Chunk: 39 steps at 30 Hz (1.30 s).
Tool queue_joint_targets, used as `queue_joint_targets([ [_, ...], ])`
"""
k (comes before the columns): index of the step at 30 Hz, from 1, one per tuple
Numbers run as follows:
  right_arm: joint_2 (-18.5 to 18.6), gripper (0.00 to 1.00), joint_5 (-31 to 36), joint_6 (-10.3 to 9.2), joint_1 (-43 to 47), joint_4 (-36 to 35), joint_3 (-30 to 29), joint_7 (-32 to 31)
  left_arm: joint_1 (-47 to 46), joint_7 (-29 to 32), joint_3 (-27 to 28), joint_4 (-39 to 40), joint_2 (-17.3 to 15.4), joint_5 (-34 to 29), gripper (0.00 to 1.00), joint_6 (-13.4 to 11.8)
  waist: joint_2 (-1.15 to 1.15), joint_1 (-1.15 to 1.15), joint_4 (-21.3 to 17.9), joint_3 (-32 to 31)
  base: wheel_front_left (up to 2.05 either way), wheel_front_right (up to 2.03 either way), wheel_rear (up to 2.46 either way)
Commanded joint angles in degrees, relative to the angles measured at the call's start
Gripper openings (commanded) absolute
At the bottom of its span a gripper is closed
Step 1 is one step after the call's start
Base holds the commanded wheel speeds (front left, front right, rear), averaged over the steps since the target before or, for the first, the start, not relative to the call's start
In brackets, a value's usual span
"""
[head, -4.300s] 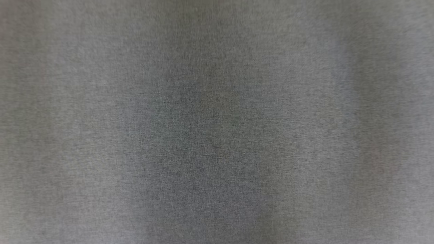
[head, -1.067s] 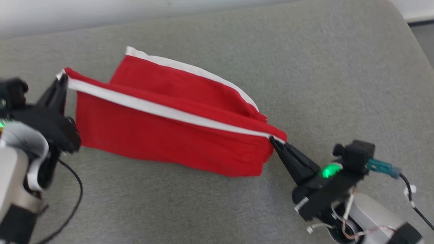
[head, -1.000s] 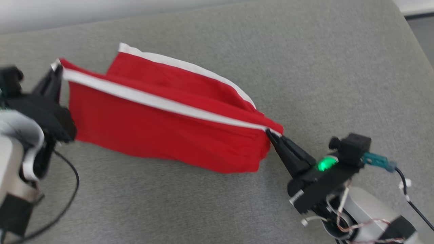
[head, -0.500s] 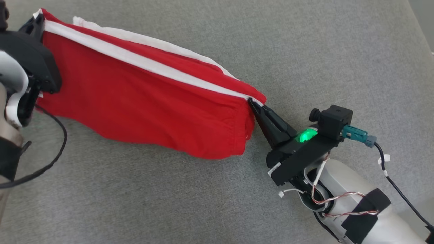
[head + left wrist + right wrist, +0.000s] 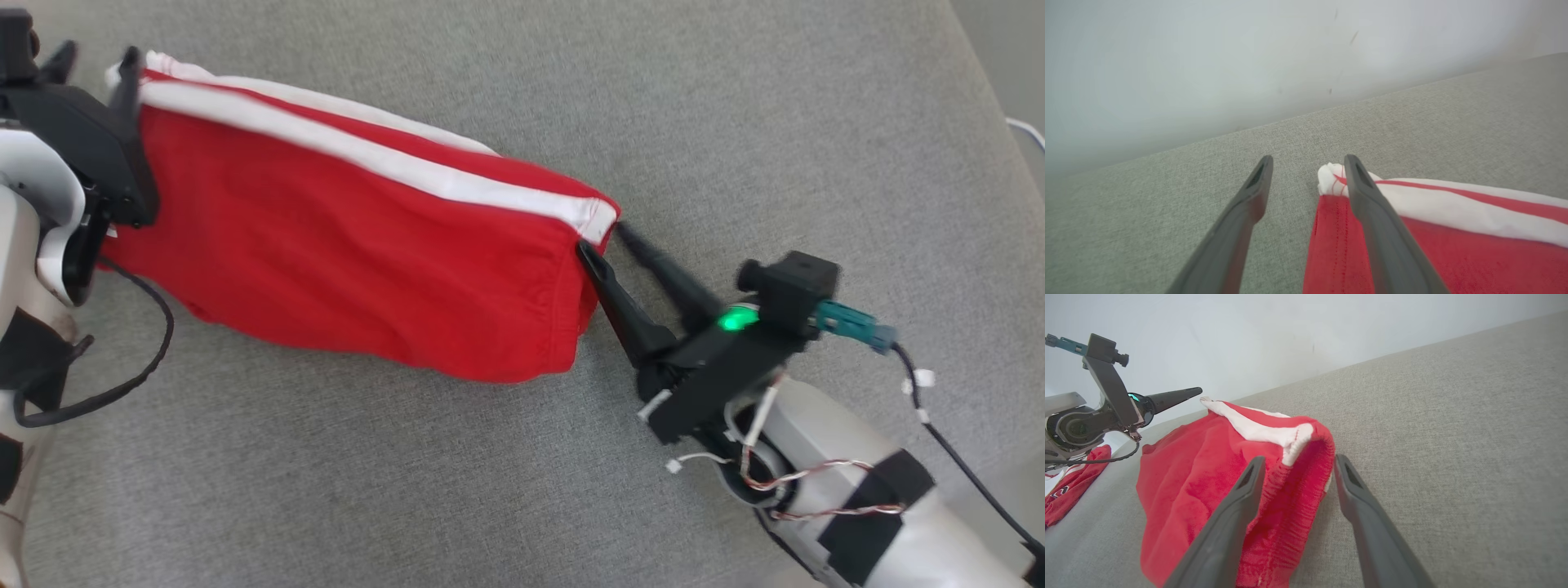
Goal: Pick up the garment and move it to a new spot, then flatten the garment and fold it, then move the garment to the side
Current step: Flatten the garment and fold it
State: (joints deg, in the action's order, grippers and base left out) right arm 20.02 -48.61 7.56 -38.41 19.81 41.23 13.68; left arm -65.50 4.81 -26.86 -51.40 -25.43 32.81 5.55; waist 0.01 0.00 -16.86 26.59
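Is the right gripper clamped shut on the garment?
No, the right gripper is open, with the end of the garment loose between its fingers.

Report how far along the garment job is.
Done, it seems: the red garment lies stretched out on the grey cushion, doubled along its white stripe. In hand: the left hand and right hand stand open at its two ends, gripping nothing. Left: any further folding and moving it aside.

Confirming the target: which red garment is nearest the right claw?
The white-striped garment, its gathered end between the right claw's open fingers; the other red cloth lies far off.
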Motion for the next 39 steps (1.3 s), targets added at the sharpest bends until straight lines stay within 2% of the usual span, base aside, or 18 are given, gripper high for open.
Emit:
queue_joint_targets([
  [1,0.67,1.00,0.66,-0.16,1.27,-0.42,-0.42,0.50,0.37,-1.28,0.19,-0.54,0.35,0.84,1.00,0.18,-0.01,0.00,0.52,-1.31,0.00,0.00,0.00],
  [10,3.98,1.00,5.89,-0.16,7.43,-5.04,-6.62,1.32,3.59,-7.70,0.73,-1.19,0.75,3.31,1.00,1.50,-0.01,0.00,1.80,-6.97,0.00,0.00,0.00],
  [15,2.65,1.00,10.54,-0.16,11.20,-7.72,-12.22,1.56,5.95,-9.33,0.40,0.43,-0.22,4.63,1.00,1.74,-0.01,0.00,2.31,-9.09,0.00,0.00,0.00],
  [20,-0.20,1.00,15.91,-0.16,15.86,-11.10,-17.67,1.56,9.08,-9.55,-0.53,3.04,-1.60,5.20,1.00,1.98,-0.01,0.00,2.51,-10.17,0.00,0.00,0.00],
  [26,-3.97,1.00,18.84,-0.16,21.00,-12.84,-22.12,1.57,13.80,-2.27,-3.87,5.67,-3.27,7.68,1.00,1.85,-0.01,0.00,2.41,-10.93,0.00,0.00,0.00],
  [33,-5.55,1.00,19.58,-0.16,22.32,-13.22,-22.68,1.58,16.10,4.16,-5.28,8.32,-6.05,10.43,1.00,1.88,-0.01,0.00,1.44,-10.30,0.00,0.00,0.00],
  [39,-6.51,1.00,19.75,-0.16,21.06,-12.58,-21.76,1.58,17.59,10.06,-5.69,7.20,-7.41,12.30,1.00,1.55,-0.01,0.00,-0.22,-9.15,0.00,0.00,0.00],
])
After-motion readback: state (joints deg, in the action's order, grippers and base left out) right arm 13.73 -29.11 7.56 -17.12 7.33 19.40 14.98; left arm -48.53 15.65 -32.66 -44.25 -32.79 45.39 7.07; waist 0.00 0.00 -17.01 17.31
